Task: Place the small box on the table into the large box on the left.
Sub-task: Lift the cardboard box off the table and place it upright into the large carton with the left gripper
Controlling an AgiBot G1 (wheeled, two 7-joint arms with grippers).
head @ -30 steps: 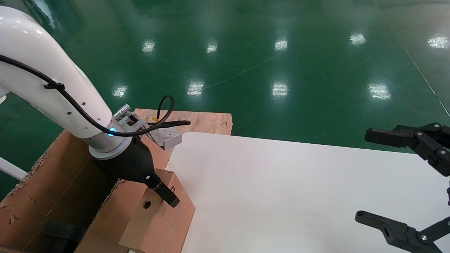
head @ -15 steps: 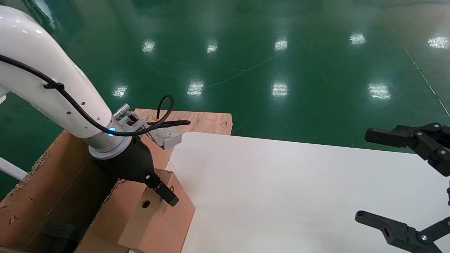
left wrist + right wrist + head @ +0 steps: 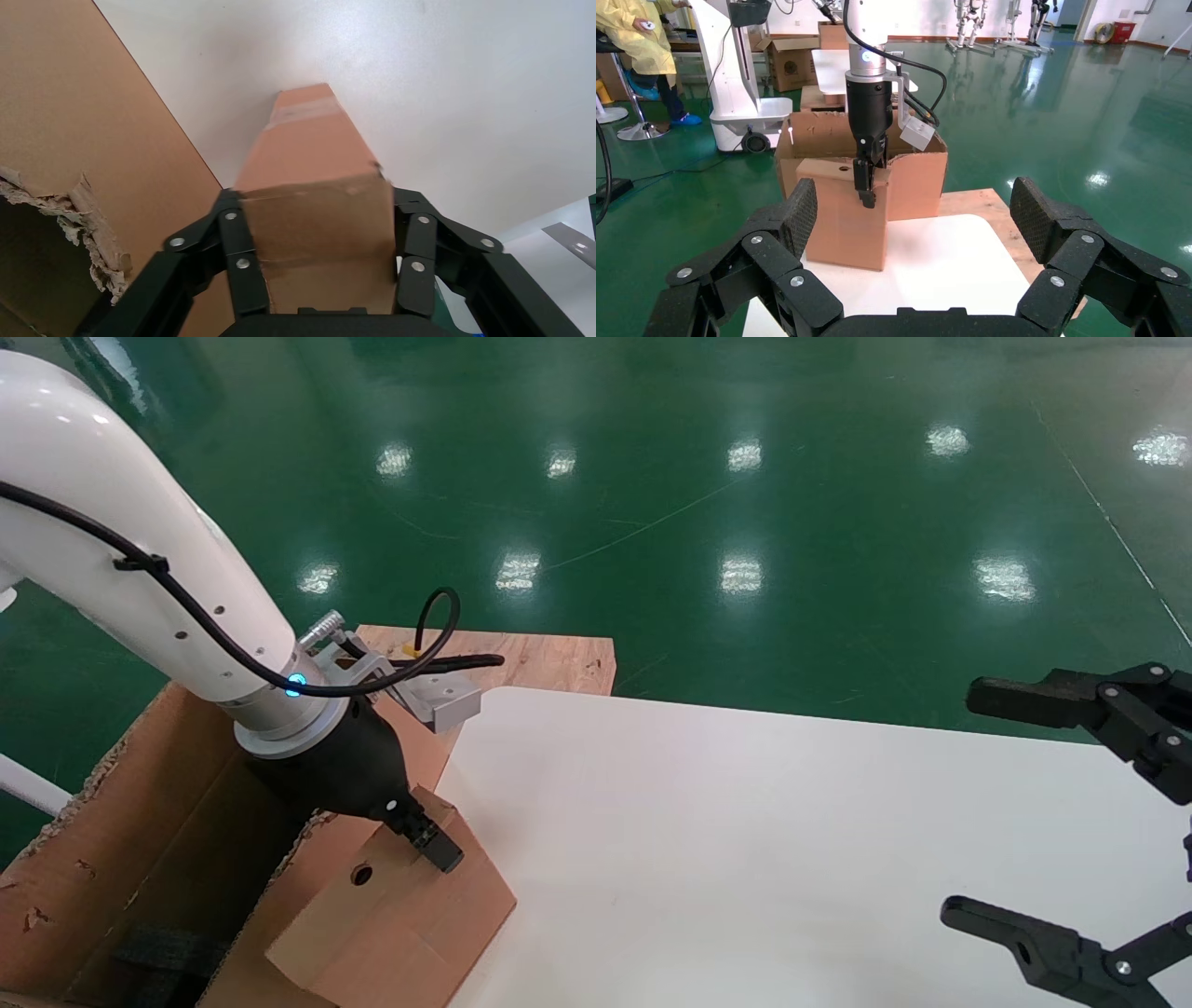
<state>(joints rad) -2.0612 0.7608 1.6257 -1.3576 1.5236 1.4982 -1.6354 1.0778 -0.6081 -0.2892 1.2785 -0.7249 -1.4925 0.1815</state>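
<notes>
The left gripper [image 3: 430, 837] is closing around one end of the small box [image 3: 391, 924], which still rests on the table, its lower end at the table [image 3: 745, 840] edge. The large box [image 3: 140, 840] lies just to the left, so the carry goes leftward over its torn wall. The right gripper [image 3: 1071, 812] hangs spread wide, well apart.

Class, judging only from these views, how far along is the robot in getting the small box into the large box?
Done: the left gripper has brought its jaws around the small box. In hand: the jaws are closing on that box, which rests beside the large box, at the table edge. Left: carry it over the torn wall, release. The right gripper waits open.
</notes>
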